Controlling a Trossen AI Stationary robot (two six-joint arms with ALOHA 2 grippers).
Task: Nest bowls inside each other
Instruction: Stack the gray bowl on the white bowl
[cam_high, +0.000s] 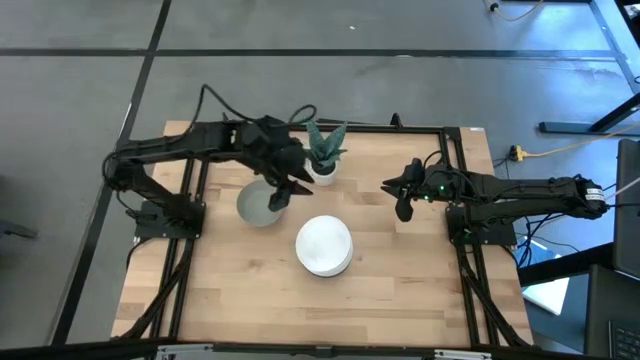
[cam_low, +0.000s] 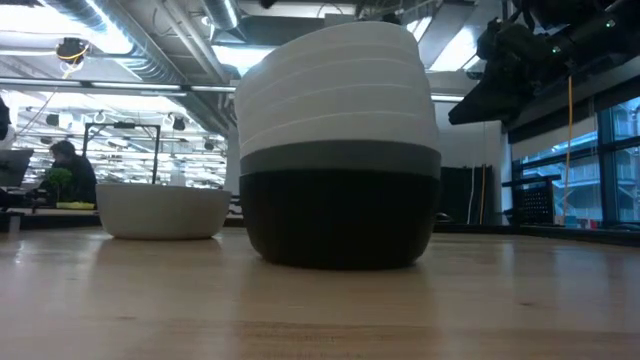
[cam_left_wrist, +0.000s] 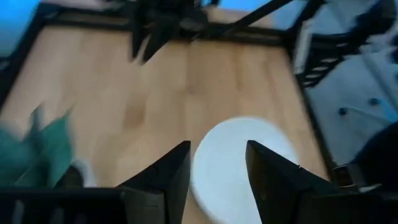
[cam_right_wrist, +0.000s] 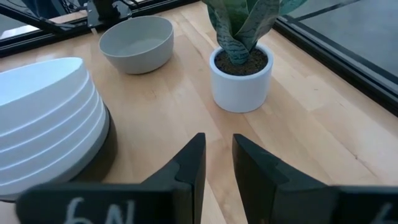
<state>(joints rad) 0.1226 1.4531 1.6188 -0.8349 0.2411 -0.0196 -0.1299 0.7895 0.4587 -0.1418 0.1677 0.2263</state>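
Note:
A stack of nested bowls (cam_high: 323, 245) stands near the table's middle: a black bowl at the bottom (cam_low: 338, 225), a grey one above it, several white ones on top. One grey bowl (cam_high: 260, 205) rests alone on its base, left of the stack and toward the far side. My left gripper (cam_high: 283, 192) is open and hovers over that bowl's right rim. In the left wrist view its fingers (cam_left_wrist: 214, 177) frame the white stack (cam_left_wrist: 239, 165). My right gripper (cam_high: 402, 200) is open by a narrow gap, in the air right of the stack.
A small white pot with a green plant (cam_high: 323, 165) stands to the right of the lone grey bowl and a little farther back, right beside my left gripper; it also shows ahead of my right gripper (cam_right_wrist: 241, 78). Bare wood lies along the table's near side (cam_high: 320, 310). A person sits far off in the room (cam_low: 68, 170).

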